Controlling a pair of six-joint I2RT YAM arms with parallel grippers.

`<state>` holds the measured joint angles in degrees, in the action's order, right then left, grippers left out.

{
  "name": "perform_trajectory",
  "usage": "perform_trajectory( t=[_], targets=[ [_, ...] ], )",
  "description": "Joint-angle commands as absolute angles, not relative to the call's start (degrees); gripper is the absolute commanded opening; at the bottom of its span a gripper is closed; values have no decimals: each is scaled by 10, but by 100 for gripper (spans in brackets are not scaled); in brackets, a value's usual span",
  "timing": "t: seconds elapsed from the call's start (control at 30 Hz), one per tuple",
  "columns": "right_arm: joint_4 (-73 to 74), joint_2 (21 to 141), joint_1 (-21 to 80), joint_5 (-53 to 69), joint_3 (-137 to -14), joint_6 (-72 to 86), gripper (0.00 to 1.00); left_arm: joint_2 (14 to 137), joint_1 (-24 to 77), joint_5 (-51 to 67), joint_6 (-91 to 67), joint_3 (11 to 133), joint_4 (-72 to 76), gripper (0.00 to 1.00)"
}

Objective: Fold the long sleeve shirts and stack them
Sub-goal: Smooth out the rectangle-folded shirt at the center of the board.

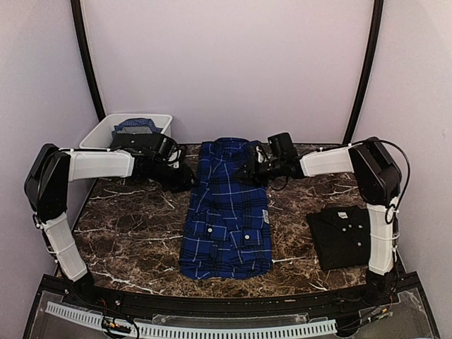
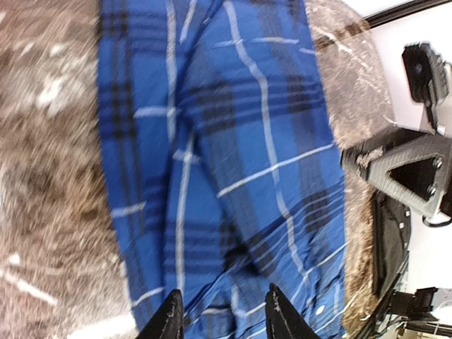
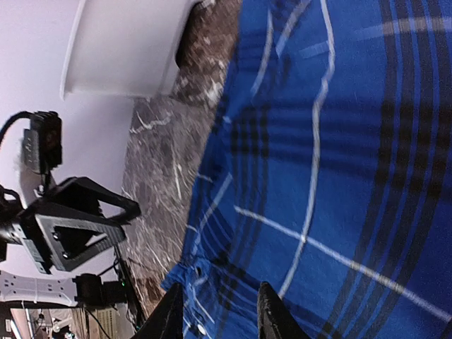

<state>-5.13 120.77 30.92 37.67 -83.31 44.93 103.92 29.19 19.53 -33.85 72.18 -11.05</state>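
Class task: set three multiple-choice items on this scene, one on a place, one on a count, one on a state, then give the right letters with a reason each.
1. Where does the black shirt lie?
A. on the table, right of the plaid shirt
B. on top of the plaid shirt
C. on the floor

2. How many shirts lie directly on the table top?
A. one
B. two
C. four

3. The plaid shirt is:
A. crumpled in a heap
B. hanging from the jaws
C. flat, folded into a long strip

1 A: it sits folded on the right, apart from the plaid one.
2 B: only the plaid and the black one rest on the marble.
3 C: the top view shows it flat and narrow.
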Motion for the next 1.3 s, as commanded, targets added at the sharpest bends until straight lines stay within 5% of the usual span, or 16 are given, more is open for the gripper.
perform_trajectory(
  t=[0.0,0.47,0.8,1.03,1.27],
  targets=[
    [-99,1180,324,368,-764,449,33,969,296,167,-348,637,-112,38],
    [-35,1222,323,303,-766,406,30,900,298,203,-366,503,-108,36],
    [40,1103,336,249,-707,354,31,899,298,225,-343,505,-128,31],
    [90,1009,371,221,-623,336,35,912,316,230,-335,504,-130,41],
    [101,935,400,212,-514,362,35,910,325,233,-336,482,-125,31]
  ],
)
